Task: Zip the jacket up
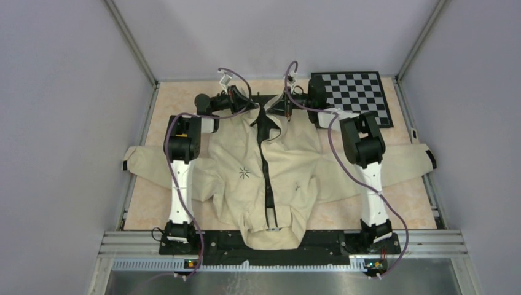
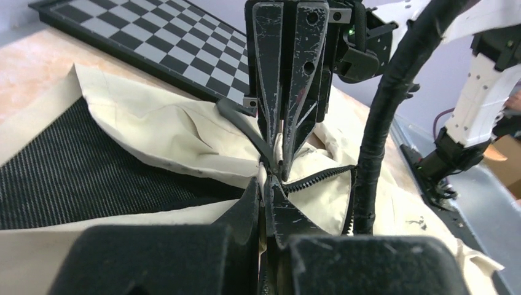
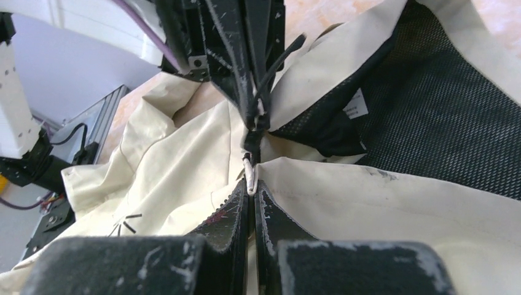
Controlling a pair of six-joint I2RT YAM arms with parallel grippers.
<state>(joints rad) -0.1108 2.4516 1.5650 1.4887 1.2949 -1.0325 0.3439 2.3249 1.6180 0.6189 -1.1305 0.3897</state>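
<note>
The cream jacket (image 1: 233,153) lies flat on the table with its sleeves spread left and right. Its black zipper (image 1: 266,178) is closed along most of the front and parts at the far end, where black mesh lining (image 2: 74,166) shows. Both grippers meet tip to tip at that far end. My left gripper (image 2: 268,178) is shut on the cream fabric edge beside the loose zipper teeth (image 2: 319,175). My right gripper (image 3: 250,184) is shut on a small white tab at the zipper line. In the top view the left gripper (image 1: 255,105) and right gripper (image 1: 284,114) almost touch.
A black-and-white checkerboard (image 1: 356,95) lies at the far right corner of the table. Purple cables (image 1: 335,147) hang along both arms. Grey walls close in the table (image 1: 184,98) on three sides, with a metal rail (image 1: 282,246) at the near edge.
</note>
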